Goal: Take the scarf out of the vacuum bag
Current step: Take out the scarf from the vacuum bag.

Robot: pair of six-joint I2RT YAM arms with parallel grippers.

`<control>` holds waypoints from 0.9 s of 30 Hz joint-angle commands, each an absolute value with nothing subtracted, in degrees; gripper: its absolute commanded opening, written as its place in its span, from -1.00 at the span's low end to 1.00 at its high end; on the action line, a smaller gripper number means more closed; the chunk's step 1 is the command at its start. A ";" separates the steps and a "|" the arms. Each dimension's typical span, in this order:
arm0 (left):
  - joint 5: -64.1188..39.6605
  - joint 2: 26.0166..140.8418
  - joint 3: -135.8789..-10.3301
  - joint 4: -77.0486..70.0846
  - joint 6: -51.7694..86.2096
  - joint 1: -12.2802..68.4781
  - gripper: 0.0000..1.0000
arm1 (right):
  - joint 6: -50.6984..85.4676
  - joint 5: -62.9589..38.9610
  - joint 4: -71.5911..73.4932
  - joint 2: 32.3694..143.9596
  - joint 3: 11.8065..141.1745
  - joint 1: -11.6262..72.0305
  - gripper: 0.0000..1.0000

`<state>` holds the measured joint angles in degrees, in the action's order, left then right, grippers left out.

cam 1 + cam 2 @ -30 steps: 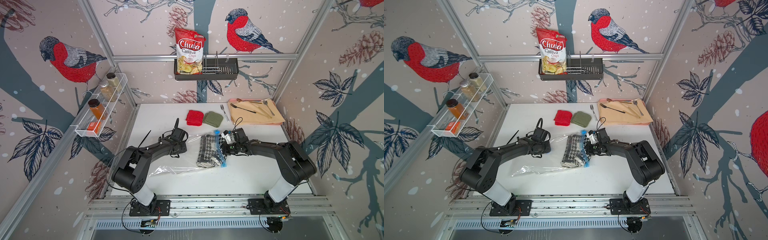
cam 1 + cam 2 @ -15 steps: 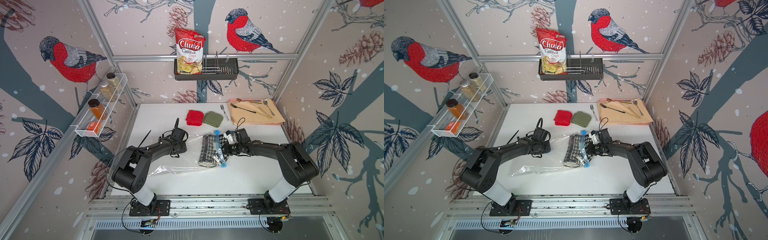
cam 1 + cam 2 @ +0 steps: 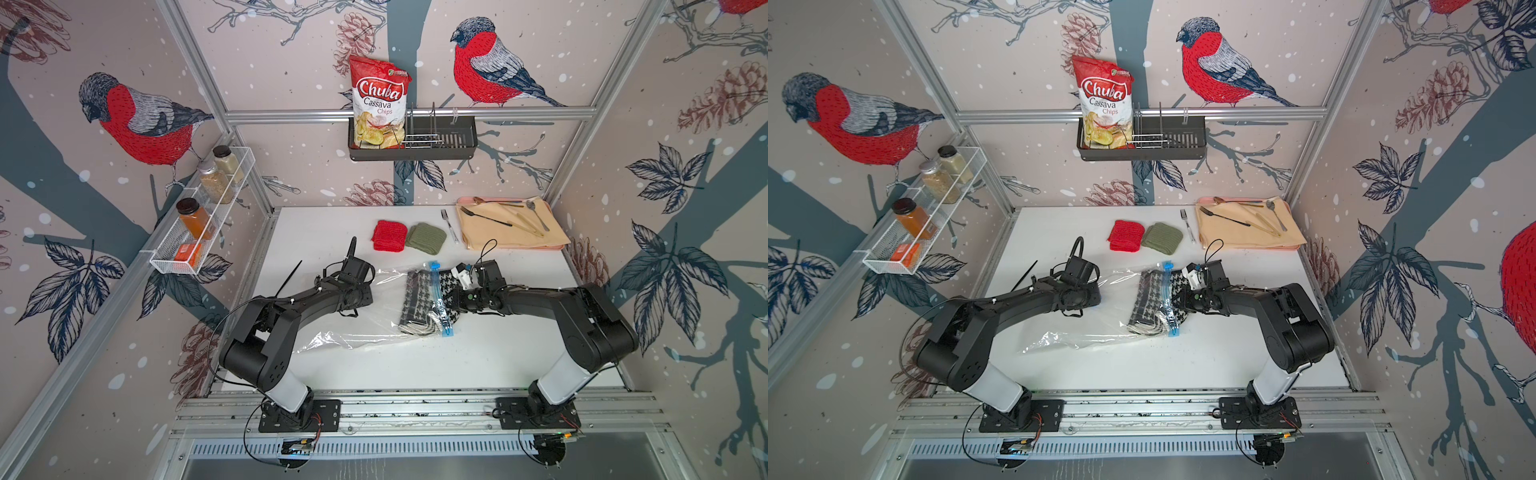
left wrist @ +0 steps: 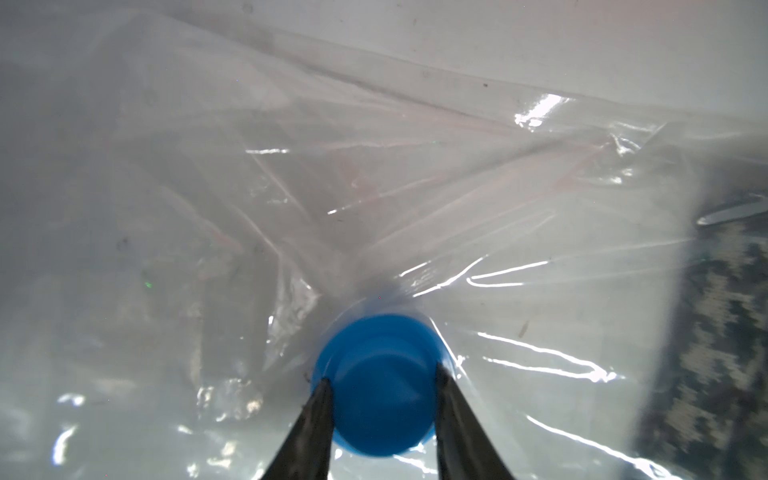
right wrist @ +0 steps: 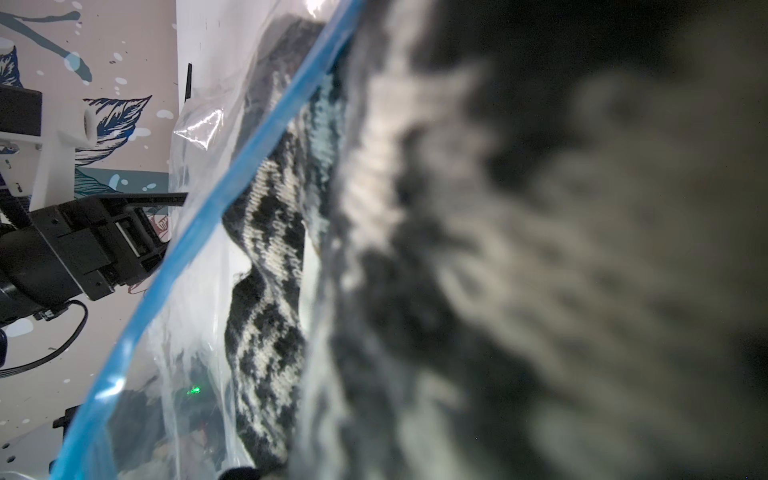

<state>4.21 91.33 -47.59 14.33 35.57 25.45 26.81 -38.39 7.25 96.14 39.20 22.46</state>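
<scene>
Blue valve cap [image 4: 374, 415] slipping from the left gripper's [image 4: 383, 376] clamped jaws would let the vacuum bag [image 3: 353, 336] follow the scarf [image 3: 415, 297] pinched in the right gripper's [image 3: 454, 298] jaws.

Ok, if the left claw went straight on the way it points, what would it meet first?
The blue valve cap between the fingers of the left claw, on the vacuum bag; beyond that, the table top.

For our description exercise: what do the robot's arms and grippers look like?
Both arms, left arm and right arm, are chunky matte black with white base segments and loose black cables. The left gripper has slim, dark, tapering fingers. A white bracket sits at the right wrist.
</scene>
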 commanded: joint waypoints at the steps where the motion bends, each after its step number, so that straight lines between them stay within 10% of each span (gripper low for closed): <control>1: 6.96 90.80 -47.36 14.94 35.70 25.40 -0.86 | 26.55 -38.32 6.75 96.18 39.02 22.30 -1.00; 27: 7.29 90.09 -46.90 16.19 36.08 25.39 -0.86 | 27.25 -38.69 7.12 94.75 38.01 21.81 -1.00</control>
<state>4.08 90.37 -46.89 14.24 35.64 25.45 27.16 -39.40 7.70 95.20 38.20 22.06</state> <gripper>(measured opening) 0.371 0.133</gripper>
